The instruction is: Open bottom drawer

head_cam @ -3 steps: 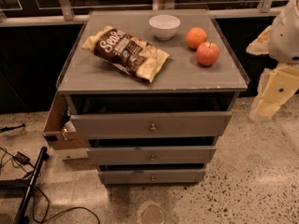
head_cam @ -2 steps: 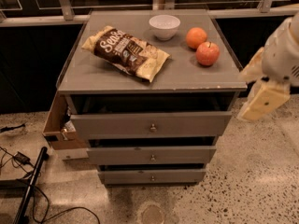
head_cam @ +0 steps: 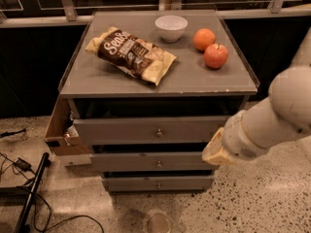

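Note:
The grey cabinet has three flat drawer fronts stacked under its top. The bottom drawer (head_cam: pixel 136 184) is the slimmest front, lowest and nearest the floor, with one small round metal knob (head_cam: pixel 158 185) at its centre. It sits flush with the cabinet and set back from the two fronts above. My gripper (head_cam: pixel 214 153) is at the end of the white arm coming in from the right. It is beside the right end of the middle drawer (head_cam: pixel 121 162), above and to the right of the bottom drawer's knob.
On the cabinet top (head_cam: pixel 194 79) lie a chip bag (head_cam: pixel 130 54), a white bowl (head_cam: pixel 171 27), an orange (head_cam: pixel 204 39) and an apple (head_cam: pixel 215 55). The top drawer (head_cam: pixel 116 130) juts out. A cardboard box (head_cam: pixel 60 132) stands at the left, with cables and a black pole (head_cam: pixel 30 195) on the floor.
My arm has moved left and down, from beside the cabinet's top right corner to the right end of the middle drawer. The drawers have not moved.

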`<state>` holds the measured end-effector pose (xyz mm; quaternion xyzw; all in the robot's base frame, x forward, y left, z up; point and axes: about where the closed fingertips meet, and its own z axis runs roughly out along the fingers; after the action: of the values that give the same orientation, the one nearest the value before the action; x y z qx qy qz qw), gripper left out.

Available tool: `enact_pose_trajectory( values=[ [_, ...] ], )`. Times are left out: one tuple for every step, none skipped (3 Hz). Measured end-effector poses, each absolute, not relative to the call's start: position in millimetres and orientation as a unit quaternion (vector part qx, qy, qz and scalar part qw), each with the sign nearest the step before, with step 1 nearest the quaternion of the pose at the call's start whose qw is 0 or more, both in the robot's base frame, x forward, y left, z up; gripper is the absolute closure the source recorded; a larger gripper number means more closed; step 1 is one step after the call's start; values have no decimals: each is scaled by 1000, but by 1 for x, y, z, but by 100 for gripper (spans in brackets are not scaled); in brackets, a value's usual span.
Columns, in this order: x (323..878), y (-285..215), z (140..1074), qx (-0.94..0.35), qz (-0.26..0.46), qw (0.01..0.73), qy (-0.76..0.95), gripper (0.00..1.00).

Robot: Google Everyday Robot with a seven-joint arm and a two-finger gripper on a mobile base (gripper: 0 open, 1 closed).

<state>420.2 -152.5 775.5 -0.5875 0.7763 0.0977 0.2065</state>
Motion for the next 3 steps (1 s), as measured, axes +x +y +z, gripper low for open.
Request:
enact_pose_trajectory(
  values=[
    [426, -152, 769, -583, 92, 215, 778, 100],
    [423, -153, 760, -590, 75, 207, 777, 100],
    [413, -153, 701, -603, 78, 198, 769, 100]
  ],
)
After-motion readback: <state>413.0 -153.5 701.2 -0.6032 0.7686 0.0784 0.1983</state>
